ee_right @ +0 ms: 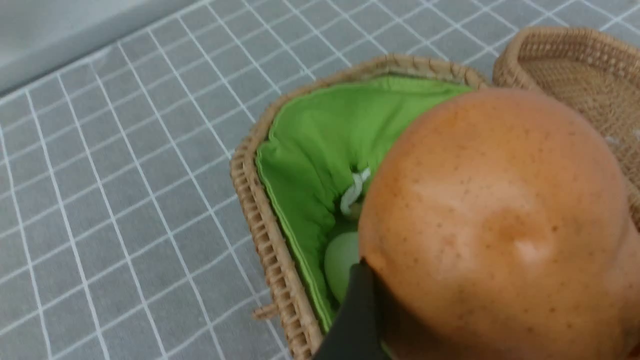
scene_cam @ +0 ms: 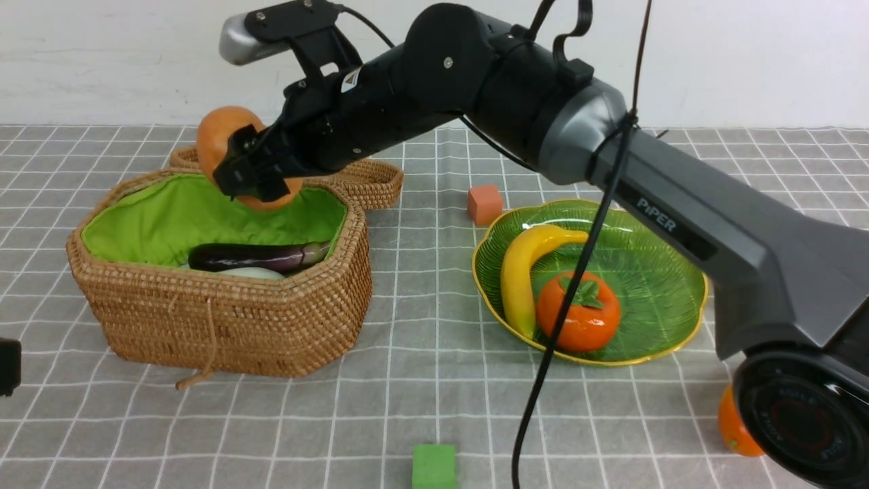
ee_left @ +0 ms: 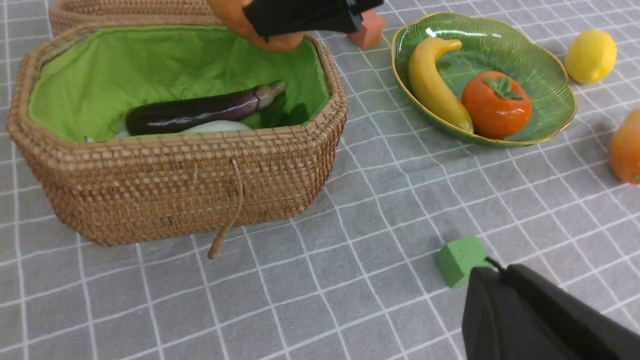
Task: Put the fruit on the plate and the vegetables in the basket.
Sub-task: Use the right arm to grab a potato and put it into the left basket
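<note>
1. Closest in: a small green foam cube (scene_cam: 434, 466) sits on the grey checked desk (scene_cam: 380, 407), and it's not part of the job. The left fingers (ee_left: 487, 295) are parked off on the robot's left, pinched together with nothing in them.
2. Over on the right, a glossy orange-yellow toy mango (ee_left: 625, 147) and, further back, a round yellow toy lemon (ee_left: 591, 56) lie on the desk outside the plate.
3. Mid-desk, the wide green ribbed glass plate with the gold rim (scene_cam: 679, 333) already has the long yellow toy banana (scene_cam: 519, 278) and the orange toy persimmon with a green leaf cap (scene_cam: 577, 319), which touch each other.
4. The big tan woven wicker basket with lime lining (scene_cam: 224, 326) holds the dark purple toy eggplant (scene_cam: 251, 257), with the pale white radish (scene_cam: 251, 273) right against it.
5. The right fingers (scene_cam: 244, 173) are spread wide and clamped around the tan-brown lumpy toy potato (scene_cam: 220, 132). It's up in the air over the far part of the basket's opening.
6. My read: this is the last vegetable going in. Next move is to dip a little and let go so it lands on the lining, not the rim. After that it's the mango and lemon.
7. Furthest back: a small orange cube (scene_cam: 485, 204) and the basket's woven lid (scene_cam: 373, 180), flipped open.
</note>
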